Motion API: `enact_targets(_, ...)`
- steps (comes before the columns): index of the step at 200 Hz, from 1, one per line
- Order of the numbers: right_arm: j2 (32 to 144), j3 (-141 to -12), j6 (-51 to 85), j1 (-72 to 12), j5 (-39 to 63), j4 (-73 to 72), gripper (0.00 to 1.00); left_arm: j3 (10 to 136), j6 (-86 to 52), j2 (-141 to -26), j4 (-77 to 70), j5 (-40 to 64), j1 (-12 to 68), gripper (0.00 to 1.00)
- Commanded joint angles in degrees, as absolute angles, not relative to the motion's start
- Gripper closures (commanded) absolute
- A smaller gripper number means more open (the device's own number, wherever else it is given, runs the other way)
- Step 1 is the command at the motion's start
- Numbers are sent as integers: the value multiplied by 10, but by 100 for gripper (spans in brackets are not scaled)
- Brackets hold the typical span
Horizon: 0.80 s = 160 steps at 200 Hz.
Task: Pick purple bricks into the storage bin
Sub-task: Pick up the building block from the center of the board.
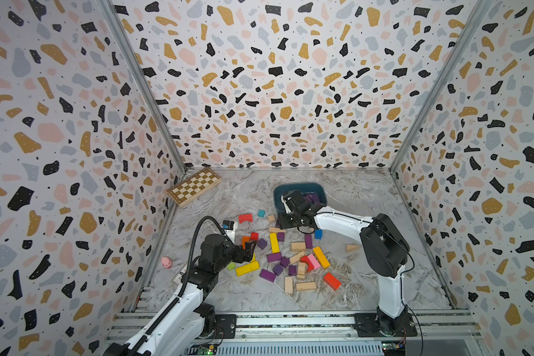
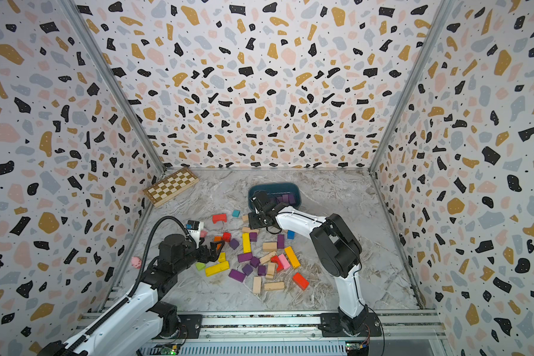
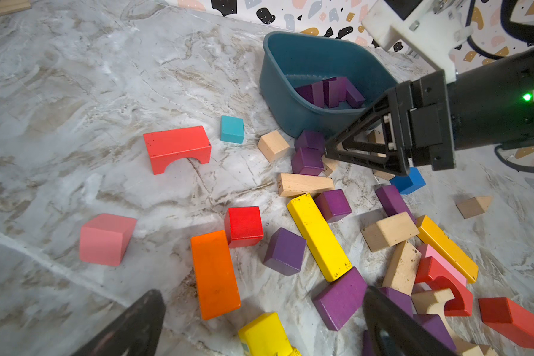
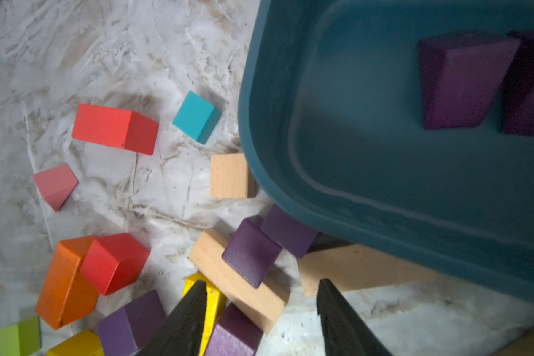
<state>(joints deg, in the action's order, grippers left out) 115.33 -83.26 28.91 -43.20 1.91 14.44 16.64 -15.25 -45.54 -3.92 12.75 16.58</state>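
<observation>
- A pale card (image 1: 179, 276) at the left edge of the marble-patterned table (image 1: 367, 200) carries print too small to read.
- The storage bin (image 1: 299, 185), a teal plastic tub with rounded corners, stands near the middle of the table's far edge. Several purple bricks (image 3: 333, 91) lie inside it.
- More purple bricks, matte cubes and short bars, lie scattered mid-table among plain wood blocks (image 3: 389, 231), a yellow bar (image 3: 318, 237), an orange bar (image 3: 215, 274), a red arch (image 3: 176, 148) and a teal cube (image 3: 232, 129).
- Two purple cubes (image 3: 308, 160) sit against the bin's near wall, one resting on a wood bar (image 4: 238, 286).
- The right claw (image 4: 263, 283) hangs just beside those cubes, jaws parted and empty.
- The left claw (image 1: 251, 248) hovers over the pile's left side, jaws spread wide, gripping nothing.
- A wooden chessboard (image 1: 195, 186) fills the far left corner, and a pink toy pig (image 1: 166, 262) lies by the left edge.
</observation>
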Motion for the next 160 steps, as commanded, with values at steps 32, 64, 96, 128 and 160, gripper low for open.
enact_targets(32,1190,-887,283,-425,19,160,41,178,-153,-452,-51,123,168,1)
enact_targets(64,1201,-900,281,-421,18,162,41,178,-153,-453,-50,124,168,1)
enact_targets(96,1209,-910,280,-417,19,163,43,178,-152,-452,-51,125,168,1)
enact_targets(128,1220,-923,277,-416,22,166,44,179,-152,-452,-51,125,168,1)
enact_targets(160,1230,-930,274,-414,23,167,46,179,-153,-453,-51,125,168,1)
